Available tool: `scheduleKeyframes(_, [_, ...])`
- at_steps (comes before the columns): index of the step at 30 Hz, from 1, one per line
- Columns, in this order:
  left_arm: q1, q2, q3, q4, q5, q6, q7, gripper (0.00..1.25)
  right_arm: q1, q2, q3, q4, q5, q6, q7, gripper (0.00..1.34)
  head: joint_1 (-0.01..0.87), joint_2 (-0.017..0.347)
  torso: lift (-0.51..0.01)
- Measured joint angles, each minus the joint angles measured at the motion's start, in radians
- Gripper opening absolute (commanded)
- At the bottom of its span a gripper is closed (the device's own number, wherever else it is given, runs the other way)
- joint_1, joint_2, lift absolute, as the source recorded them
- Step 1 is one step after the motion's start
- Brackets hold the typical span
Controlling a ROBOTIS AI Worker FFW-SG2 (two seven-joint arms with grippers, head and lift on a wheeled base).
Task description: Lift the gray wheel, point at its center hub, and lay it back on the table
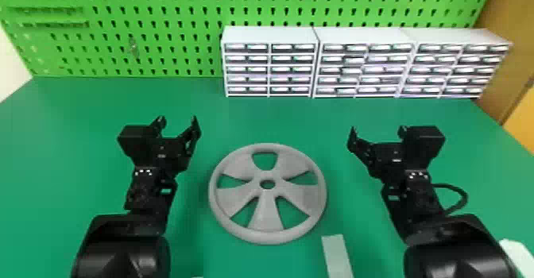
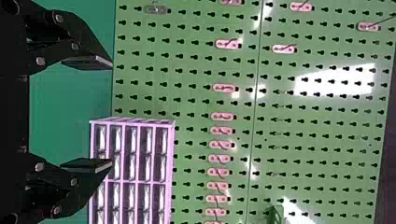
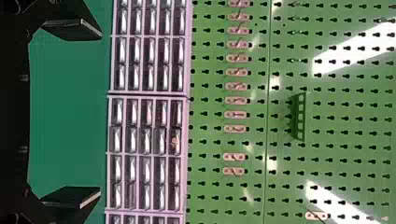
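Nearest me on the worktop point(image 1: 99, 102) there's a pale, flat-faced strip point(image 1: 337, 257), straight-sided, prob. a block of some kind - its near end is cut off. Just past it, roughly midway between the L and R edges, lies the wheel point(image 1: 268, 209): flat, well short of the far edge, nothing gripping it. Left gripper point(image 1: 178, 120) hangs off toward the worktop's L edge, right gripper point(image 1: 377, 129) toward its R edge; both are empty, fingers wide, neither touching the wheel.

Progress: wheel's down, hands are free, and neither gripper is at the hub point(image 1: 267, 192). I'd read that as either the lift not begun or the lay-back done; can't tell which from here. If it's the start, then lift, pointing and lay-back are all left, and next I'd bring both grippers in on opposite sides of the rim.

Wheel's matte gray, prob. plastic, w/ a rounded rim, five broad spokes flaring outward, rounded cutouts and a small round hole in the hub. Grippers are black, w/ flat plate-like pads. Along the far edge, running toward the far R corner, sit white drawer units point(image 1: 270, 35), boxy w/ shiny fronts - behind, a green pegboard point(image 1: 167, 55), keyhole-slotted.
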Motion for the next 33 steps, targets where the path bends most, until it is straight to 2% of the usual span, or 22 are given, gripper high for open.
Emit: scheduleKeyframes(33, [-0.011, 0.0, -0.006, 0.0, 0.025, 0.0, 0.0, 0.74, -0.003, 0.016, -0.023, 0.005, 0.004, 0.0, 0.0, 1.21, 0.692, 0.048, -0.096])
